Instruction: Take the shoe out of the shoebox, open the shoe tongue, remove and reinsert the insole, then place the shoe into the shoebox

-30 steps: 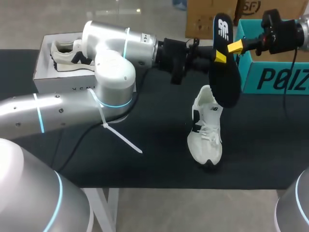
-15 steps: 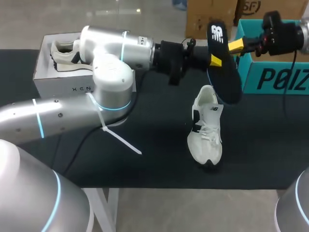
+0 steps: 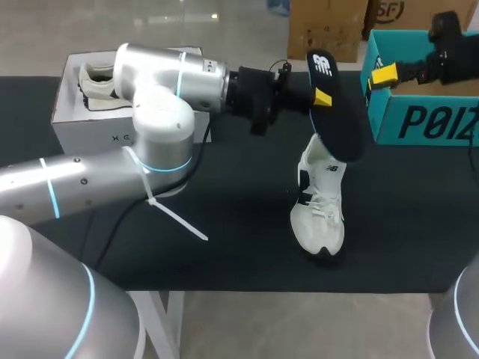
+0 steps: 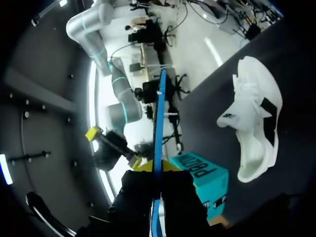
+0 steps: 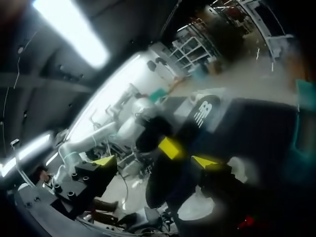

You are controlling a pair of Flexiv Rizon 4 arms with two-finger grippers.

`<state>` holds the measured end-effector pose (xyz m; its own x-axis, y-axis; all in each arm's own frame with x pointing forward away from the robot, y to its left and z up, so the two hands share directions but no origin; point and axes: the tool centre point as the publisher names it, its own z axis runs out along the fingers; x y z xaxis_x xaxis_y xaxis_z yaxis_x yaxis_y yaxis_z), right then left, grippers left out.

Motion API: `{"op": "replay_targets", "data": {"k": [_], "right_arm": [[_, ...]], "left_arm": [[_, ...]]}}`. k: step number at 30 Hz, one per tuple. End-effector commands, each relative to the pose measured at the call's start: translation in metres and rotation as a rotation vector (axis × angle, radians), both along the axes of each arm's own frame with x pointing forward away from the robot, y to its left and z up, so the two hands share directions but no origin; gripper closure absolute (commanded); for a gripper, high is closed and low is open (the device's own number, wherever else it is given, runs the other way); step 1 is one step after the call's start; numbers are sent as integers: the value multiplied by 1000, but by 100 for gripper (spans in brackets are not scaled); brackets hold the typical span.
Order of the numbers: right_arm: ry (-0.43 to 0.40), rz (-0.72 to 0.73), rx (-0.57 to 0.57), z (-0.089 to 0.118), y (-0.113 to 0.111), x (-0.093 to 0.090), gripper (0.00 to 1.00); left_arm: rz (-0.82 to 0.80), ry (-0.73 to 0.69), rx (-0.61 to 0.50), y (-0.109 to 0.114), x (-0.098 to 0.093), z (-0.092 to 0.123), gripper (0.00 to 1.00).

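Note:
The black insole (image 3: 334, 107) hangs tilted in the air above the white shoe (image 3: 319, 199), which lies on the black table. My left gripper (image 3: 317, 96) is shut on the insole's edge. In the left wrist view the insole (image 4: 158, 113) shows edge-on between the yellow tips of the left gripper (image 4: 154, 168), with the shoe (image 4: 253, 118) beyond it. My right gripper (image 3: 385, 75) stands open to the right of the insole, apart from it. In the right wrist view the wide-spread fingers of the right gripper (image 5: 155, 160) frame the insole (image 5: 200, 112) ahead.
A white shoebox (image 3: 82, 123) with a second shoe (image 3: 101, 84) in it stands at the back left. A teal box (image 3: 423, 112) stands at the back right, just under my right gripper. My left arm (image 3: 165, 90) spans the table's left half.
The right gripper has opened, let go of the insole and drawn back to the right. The left gripper has shut on the insole and carried it slightly left.

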<state>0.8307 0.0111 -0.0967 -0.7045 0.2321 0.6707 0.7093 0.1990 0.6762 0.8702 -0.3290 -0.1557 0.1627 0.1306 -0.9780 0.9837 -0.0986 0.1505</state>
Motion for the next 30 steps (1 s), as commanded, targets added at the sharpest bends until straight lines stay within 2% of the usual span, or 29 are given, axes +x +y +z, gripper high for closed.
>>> {"op": "replay_targets", "data": {"k": [1, 4, 11, 15, 18, 30], "right_arm": [[-118, -39, -201, 24, 11, -26, 0], [-173, -67, -287, 32, 10, -41, 0], [-285, -190, -478, 53, -16, -75, 0], [-312, -199, -504, 60, -23, -89, 0], [-317, -208, -520, 63, -21, -95, 0], [-317, -208, -520, 63, -21, -95, 0]], "left_arm": [[-30, 5, -8, 3, 5, 0, 100], [-45, 13, -13, 4, 5, -1, 100], [-80, 50, -1, 12, 9, -6, 100], [-91, 57, 16, 14, 11, -8, 100], [-100, 60, 14, 14, 12, -8, 100], [-85, 88, 25, 14, 15, -7, 100]]}}
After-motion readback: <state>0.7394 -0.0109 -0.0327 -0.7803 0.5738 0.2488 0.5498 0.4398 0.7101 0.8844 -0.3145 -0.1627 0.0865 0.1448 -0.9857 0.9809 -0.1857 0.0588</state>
